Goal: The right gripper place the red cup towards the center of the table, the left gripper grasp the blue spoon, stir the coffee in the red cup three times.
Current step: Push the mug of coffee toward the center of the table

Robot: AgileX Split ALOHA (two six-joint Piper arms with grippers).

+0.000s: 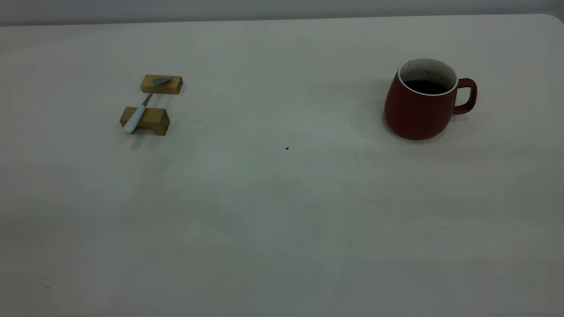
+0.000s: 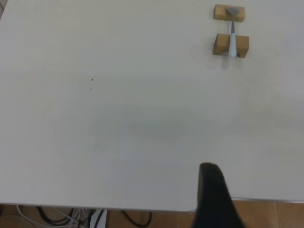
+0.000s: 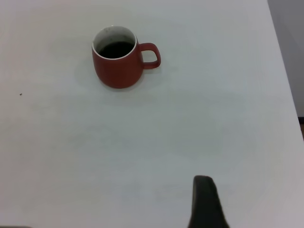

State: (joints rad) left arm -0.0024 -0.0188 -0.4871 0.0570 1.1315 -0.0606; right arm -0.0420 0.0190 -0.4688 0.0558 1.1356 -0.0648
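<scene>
The red cup (image 1: 418, 108) stands upright at the right side of the table (image 1: 282, 211), its handle pointing right and dark coffee (image 1: 425, 86) inside. The right wrist view also shows the red cup (image 3: 118, 61), far from my right gripper (image 3: 205, 199), of which only a black tip shows low over bare tabletop. The blue spoon (image 1: 140, 110) lies across two wooden blocks at the left, bowl on the far block. From the left wrist the blue spoon (image 2: 232, 38) is far off. My left gripper (image 2: 213, 194) hangs at the table's near edge. Neither gripper appears in the exterior view.
Two tan wooden blocks (image 1: 152, 103) carry the spoon. A tiny dark speck (image 1: 287, 148) lies near the table's middle. Cables (image 2: 71, 218) and a brown floor show below the table edge in the left wrist view. The table's right edge (image 3: 285, 76) runs well to the right of the cup.
</scene>
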